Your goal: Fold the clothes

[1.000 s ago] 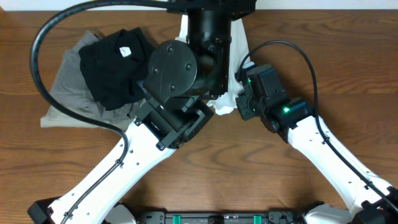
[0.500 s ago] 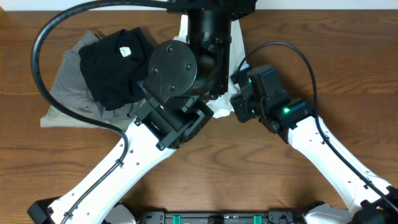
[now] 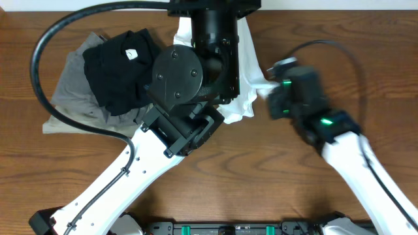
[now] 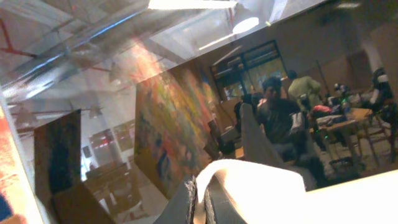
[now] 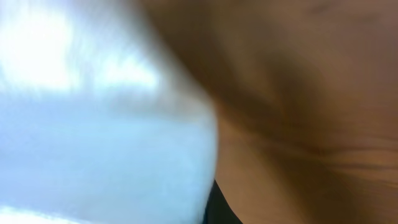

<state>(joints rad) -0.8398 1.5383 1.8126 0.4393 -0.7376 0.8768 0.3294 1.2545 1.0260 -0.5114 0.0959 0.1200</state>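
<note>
The white short-sleeved T-shirt (image 3: pixel 247 98) hangs from the raised left tool over the far middle of the brown wooden worktop (image 3: pixel 261 176), largely hidden under the left arm. One corner is drawn taut toward the right tool (image 3: pixel 270 90), whose jaws are clamped on it. The left tool (image 4: pixel 200 200) is together too, seemingly pinching a shirt edge. The step in hand looks like spreading the shirt. The next move calls for pulling both holds apart to flatten it.
</note>
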